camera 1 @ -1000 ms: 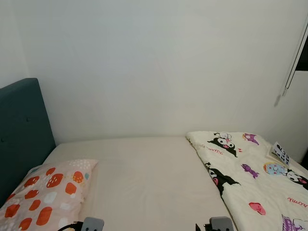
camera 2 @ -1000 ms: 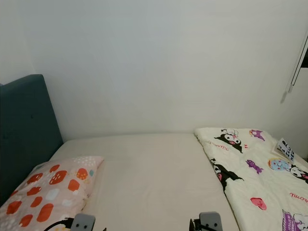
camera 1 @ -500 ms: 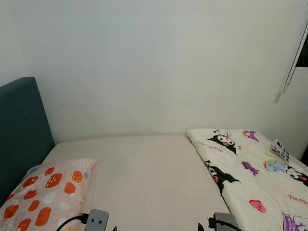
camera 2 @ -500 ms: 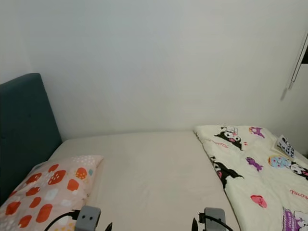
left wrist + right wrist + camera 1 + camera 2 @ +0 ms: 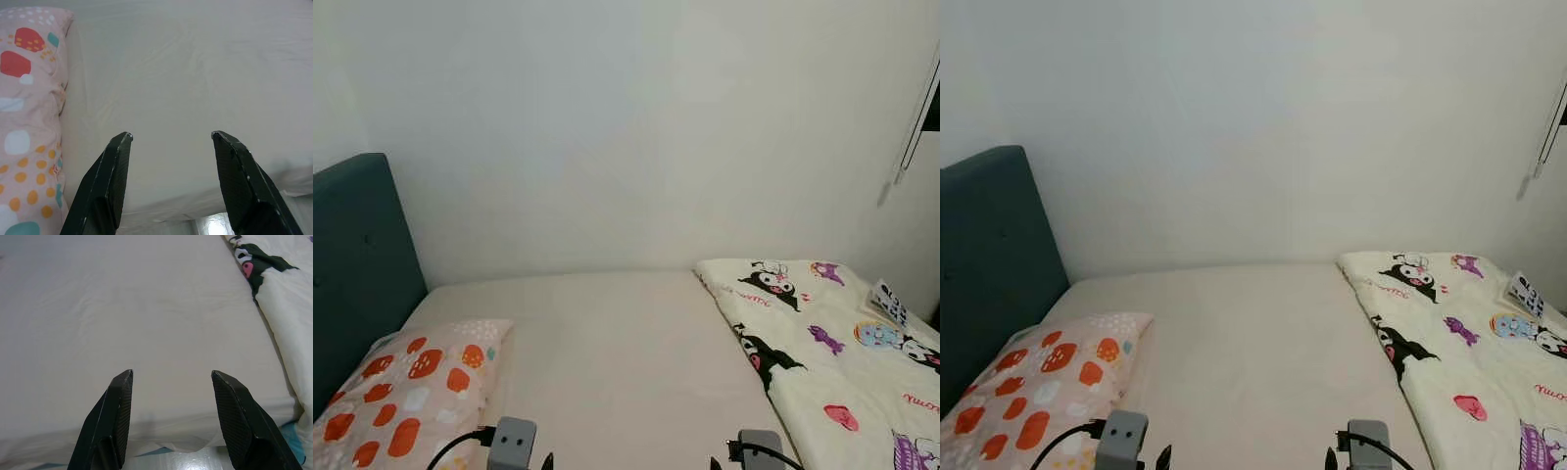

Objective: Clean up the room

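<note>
My left gripper [image 5: 171, 137] hangs over the near edge of the bed, its two black fingers [image 5: 115, 171] spread wide apart with nothing between them but the cream sheet [image 5: 186, 83] below. Just to one side of it lies the pink pillow [image 5: 24, 122], printed with red, orange and teal spots, its edge near my outer finger but not touching it. My right gripper [image 5: 171, 374] is likewise held wide open and empty above the same bare sheet, and off to its side I see the edge of the cartoon quilt [image 5: 279, 279], with a black and pink figure printed near its border. Beyond the near edge of the mattress a strip of shiny floor [image 5: 181, 458] shows, with a bit of blue at the corner. From my head, the two grey wrist blocks [image 5: 514, 443] sit at the lower rim of the view, a black cable looping off each. The bed [image 5: 617, 343] runs back to a plain white wall [image 5: 626, 127]. A dark teal headboard [image 5: 357, 264] stands at my left behind the pillow [image 5: 401, 392]. The quilt [image 5: 822, 352], cream with black, purple and pink characters, covers the right part of the mattress, folded back so the middle lies uncovered. A thin cord [image 5: 913, 117] hangs by the wall at the far right.
</note>
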Tool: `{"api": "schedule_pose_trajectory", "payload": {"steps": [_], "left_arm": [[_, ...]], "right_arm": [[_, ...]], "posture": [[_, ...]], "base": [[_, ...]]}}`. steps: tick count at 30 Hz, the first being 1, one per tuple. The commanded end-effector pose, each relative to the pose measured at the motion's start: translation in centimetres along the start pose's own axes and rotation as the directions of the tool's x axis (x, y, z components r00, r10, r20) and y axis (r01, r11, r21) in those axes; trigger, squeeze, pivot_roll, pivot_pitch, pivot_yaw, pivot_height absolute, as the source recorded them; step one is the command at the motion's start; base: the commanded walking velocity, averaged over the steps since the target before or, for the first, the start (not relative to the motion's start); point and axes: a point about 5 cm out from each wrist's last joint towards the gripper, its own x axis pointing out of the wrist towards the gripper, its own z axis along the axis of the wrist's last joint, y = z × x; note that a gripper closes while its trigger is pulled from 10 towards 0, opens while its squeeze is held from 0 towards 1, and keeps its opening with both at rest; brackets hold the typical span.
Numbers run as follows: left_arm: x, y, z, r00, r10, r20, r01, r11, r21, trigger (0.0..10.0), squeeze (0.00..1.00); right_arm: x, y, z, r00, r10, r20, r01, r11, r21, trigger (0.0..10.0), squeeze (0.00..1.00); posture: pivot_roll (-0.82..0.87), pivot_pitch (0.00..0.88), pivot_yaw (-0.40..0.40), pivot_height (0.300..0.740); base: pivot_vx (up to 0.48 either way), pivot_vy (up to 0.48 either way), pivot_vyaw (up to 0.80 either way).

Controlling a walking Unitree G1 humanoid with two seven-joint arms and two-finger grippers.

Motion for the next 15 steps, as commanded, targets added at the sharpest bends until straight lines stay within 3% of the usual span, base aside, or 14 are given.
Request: {"api": "schedule_pose_trajectory", "payload": {"steps": [1, 12, 15], "left_arm": [[-0.05, -0.19, -0.07, 1.0, -0.006, -0.011, 0.006, 1.0, 0.011, 10.0, 0.0], [-0.13, -0.44, -0.19, 1.0, -0.01, -0.015, 0.01, 1.0, 0.009, 10.0, 0.0], [-0.17, -0.59, -0.11, 1.0, -0.014, -0.011, 0.014, 1.0, 0.005, 10.0, 0.0]], "right_arm": [[-0.23, -0.14, -0.18, 1.0, -0.003, -0.006, 0.002, 1.0, -0.031, 10.0, 0.0], [-0.25, -0.34, -0.19, 1.0, -0.011, -0.006, 0.011, 0.999, -0.046, 10.0, 0.0], [-0.31, -0.29, -0.18, 1.0, -0.008, -0.01, 0.008, 0.999, -0.045, 10.0, 0.0]], "posture": [[-0.02, 0.096, -0.019, 0.74], [-0.02, 0.092, -0.023, 0.74], [-0.02, 0.091, -0.024, 0.74]], "base": [[0.0, 0.0, 0.0], [0.0, 0.0, 0.0], [0.0, -0.315, 0.0]]}}
